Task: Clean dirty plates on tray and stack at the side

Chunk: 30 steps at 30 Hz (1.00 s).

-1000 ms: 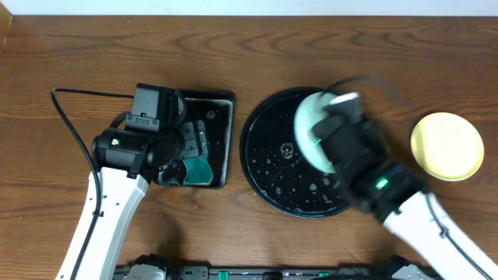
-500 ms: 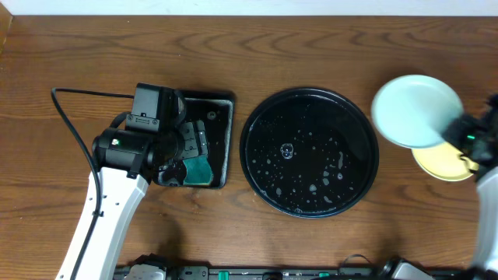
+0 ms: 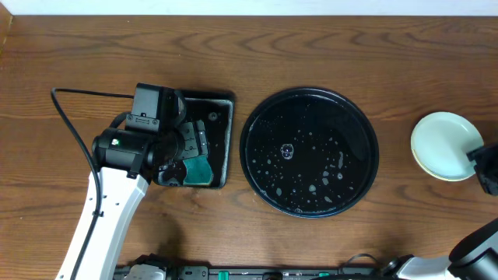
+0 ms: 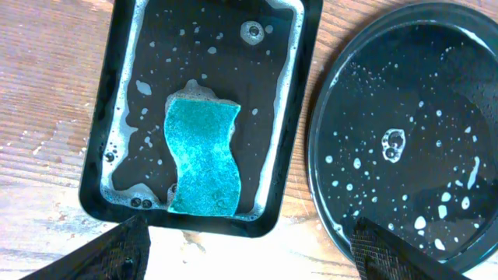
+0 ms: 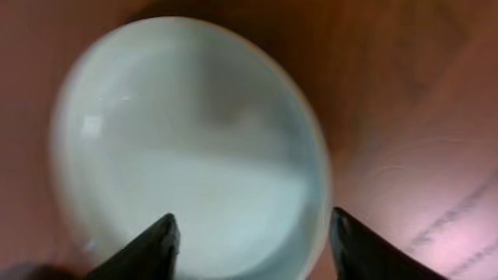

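Observation:
The round black tray (image 3: 309, 93) holds only water drops and suds; it also fills the right of the left wrist view as the tray (image 4: 405, 47). A pale blue-white plate (image 3: 442, 144) lies at the table's right side on top of a yellow plate, whose thin rim (image 3: 436, 177) peeks out below. In the right wrist view this pale plate (image 5: 187, 148) lies under my right gripper (image 5: 253, 241), which is open and grips nothing. At the frame's right edge that gripper (image 3: 486, 165) sits beside the stack. My left gripper (image 4: 249, 257) is open above the sponge tray.
A small rectangular black tray (image 4: 101, 155) with soapy water holds a teal sponge (image 4: 204, 155), left of the round tray. The sponge (image 3: 198, 169) shows under my left wrist. A black cable (image 3: 70, 124) loops over the wood at the far left.
My right gripper carried the pale plate from over the round tray to the right, set it on the yellow plate and opened. The left arm has not moved.

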Tool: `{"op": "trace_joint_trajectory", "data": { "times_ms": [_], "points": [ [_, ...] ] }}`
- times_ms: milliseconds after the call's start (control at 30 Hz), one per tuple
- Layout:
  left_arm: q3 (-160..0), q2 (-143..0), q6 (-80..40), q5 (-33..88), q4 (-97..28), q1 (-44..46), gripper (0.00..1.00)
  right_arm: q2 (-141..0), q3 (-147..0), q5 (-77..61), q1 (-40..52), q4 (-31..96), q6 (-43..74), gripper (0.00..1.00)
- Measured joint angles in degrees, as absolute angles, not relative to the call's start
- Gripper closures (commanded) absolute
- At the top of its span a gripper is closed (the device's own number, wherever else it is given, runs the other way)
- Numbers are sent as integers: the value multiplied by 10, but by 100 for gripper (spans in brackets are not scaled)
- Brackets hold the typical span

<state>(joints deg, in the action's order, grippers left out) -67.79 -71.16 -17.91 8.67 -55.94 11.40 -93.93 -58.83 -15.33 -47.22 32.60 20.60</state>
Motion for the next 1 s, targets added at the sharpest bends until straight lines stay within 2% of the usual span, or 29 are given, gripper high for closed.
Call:
{"op": "trace_joint_trajectory", "data": {
  "times_ms": [167, 367, 400, 433, 600, 733, 1000],
  "points": [
    [-678, -712, -179, 87, -559, 114, 17, -846, -596, -248, -444, 325, 206, 43],
    [-678, -712, -179, 87, -559, 114, 17, -648, -618, -349, -305, 356, 197, 37],
    [-678, -712, -179, 87, -559, 114, 17, -609, -620, -361, -271, 369, 190, 29],
    [-678, -712, -179, 87, -559, 114, 17, -571, -621, -370, -234, 385, 186, 1],
    [-678, -712, -179, 87, -559, 114, 17, -451, -622, -397, -107, 439, 155, 1],
    [-678, -712, -179, 87, -559, 114, 17, -389, -621, -405, -47, 459, 154, 1],
    [-678, -712, -179, 87, -559, 114, 17, -336, -621, -380, -31, 495, 107, 1]
  ]
}}
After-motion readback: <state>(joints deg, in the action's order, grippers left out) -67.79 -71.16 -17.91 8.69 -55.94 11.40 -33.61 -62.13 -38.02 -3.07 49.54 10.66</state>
